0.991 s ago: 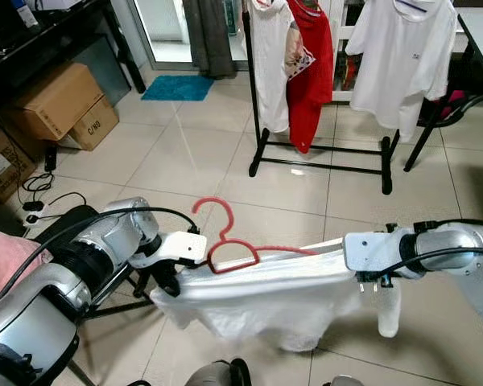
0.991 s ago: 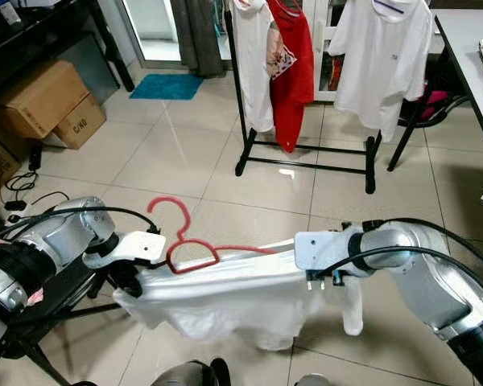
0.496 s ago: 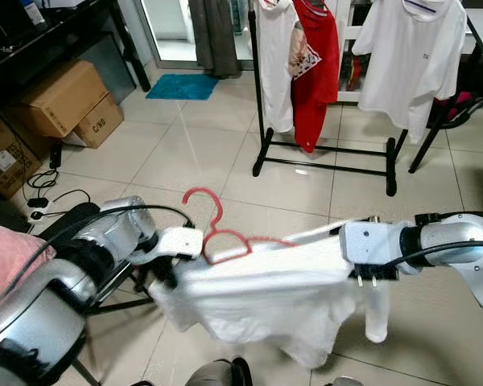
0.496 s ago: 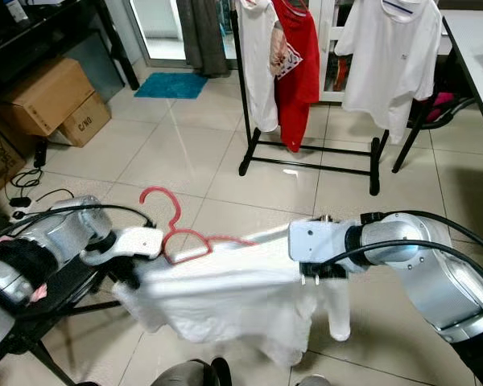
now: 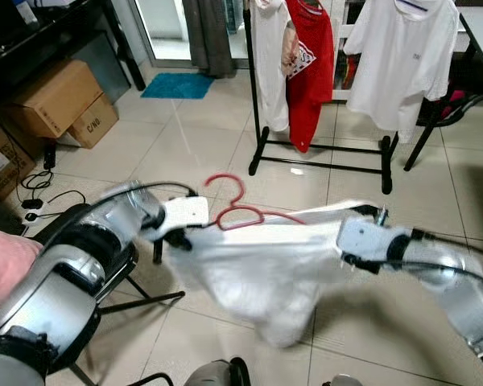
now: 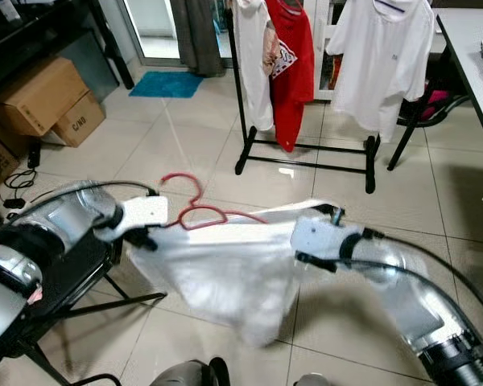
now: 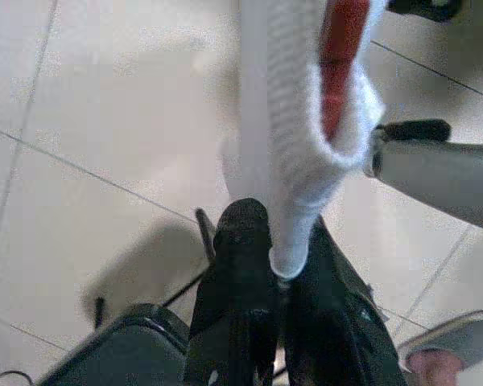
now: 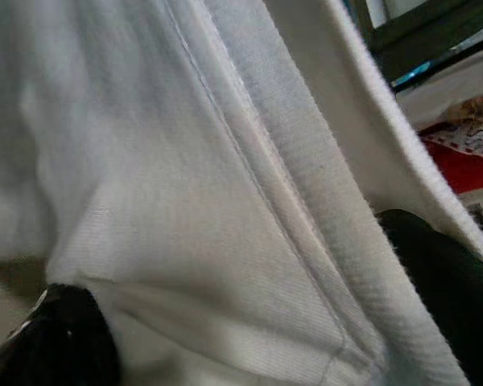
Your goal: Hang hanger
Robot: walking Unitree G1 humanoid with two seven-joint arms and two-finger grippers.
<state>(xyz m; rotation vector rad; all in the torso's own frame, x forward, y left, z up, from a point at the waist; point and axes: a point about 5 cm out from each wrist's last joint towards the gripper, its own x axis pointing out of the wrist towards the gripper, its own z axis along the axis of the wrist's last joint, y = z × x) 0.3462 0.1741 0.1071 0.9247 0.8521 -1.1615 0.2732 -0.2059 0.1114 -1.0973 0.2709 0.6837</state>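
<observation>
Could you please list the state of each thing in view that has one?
Red hanger: inside the white shirt, hook sticking up, not yet hung.
White shirt: stretched between both arms, sagging.
Left claw: shut on the shirt's edge.
Right claw: against shirt fabric, grip unclear.
Clothes rack: standing, garments hanging.

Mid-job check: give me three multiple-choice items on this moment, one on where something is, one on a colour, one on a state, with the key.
1. Where does the clothes rack stand?
A. Ahead of the robot on the tiled floor
B. Folded by the boxes
C. On the table

2. What colour is the hanger?
A. Blue
B. Red
C. Black

3. How is the white shirt held?
A. Lying on the floor
B. Hanging on the rack
C. Stretched between both pincers

Key: 1 A, its black feet rest on the tiles beyond the arms. 2 B, its red hook rises above the cloth. 3 C, the left pincer grips one end and the right pincer is at the other.
</observation>
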